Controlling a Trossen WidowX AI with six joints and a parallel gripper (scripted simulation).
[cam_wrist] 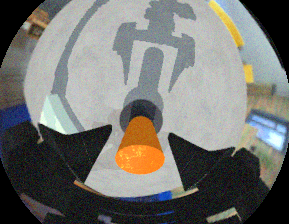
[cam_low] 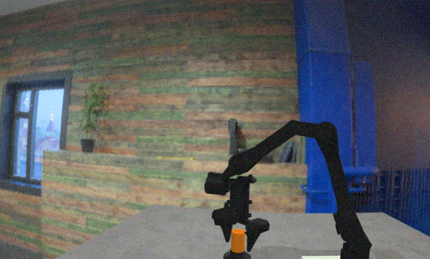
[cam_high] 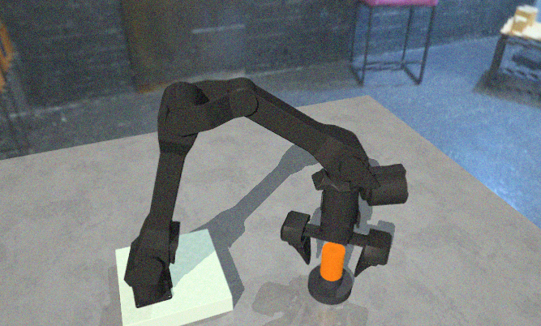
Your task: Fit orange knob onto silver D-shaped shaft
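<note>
The orange knob (cam_high: 332, 261) (cam_low: 238, 241) (cam_wrist: 140, 150) stands upright over the round dark pedestal (cam_high: 322, 293) (cam_low: 237, 256) (cam_wrist: 126, 119). No silver shaft shows between them; the shaft and the knob's hole are hidden. Whether the knob's base rests fully on the pedestal is hard to tell. My gripper (cam_high: 332, 268) (cam_low: 238, 245) (cam_wrist: 140, 132) is open, pointing down over the knob. Its fingers stand on both sides of the knob, with a gap on each side in the wrist view.
The arm's base stands on a pale green-white block (cam_high: 199, 280) (cam_wrist: 57, 116), left of the pedestal in the top view. All stand on the grey table (cam_high: 82, 195) (cam_low: 178, 222). The arm's shadow falls across the table. A far table edge runs down the right side in the top view.
</note>
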